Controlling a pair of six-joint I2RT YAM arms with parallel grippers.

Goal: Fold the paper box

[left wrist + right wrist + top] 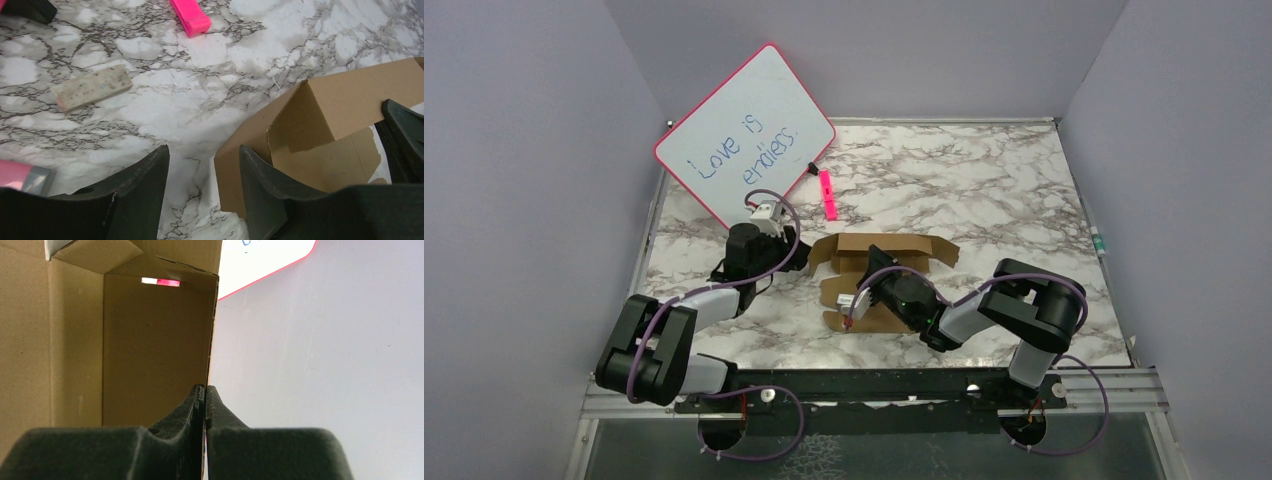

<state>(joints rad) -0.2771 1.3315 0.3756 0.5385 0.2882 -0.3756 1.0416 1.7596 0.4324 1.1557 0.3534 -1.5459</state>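
The paper box (879, 272) is brown cardboard, partly raised, in the middle of the marble table. My right gripper (856, 305) is shut on a thin upright wall of the box (150, 340) at the back, near the middle; the wall edge runs up from between the fingertips (205, 390). My left gripper (802, 262) is open at the box's left side. In the left wrist view a corner of the box (320, 115) lies against the inside of the right finger (265, 185), and the left finger (135, 185) stands over bare table.
A pink-rimmed whiteboard (744, 135) with writing leans at the back left. A pink marker (827, 195) lies just behind the box and also shows in the left wrist view (190, 17). A small beige speckled bar (92, 87) lies on the table. Grey walls enclose three sides.
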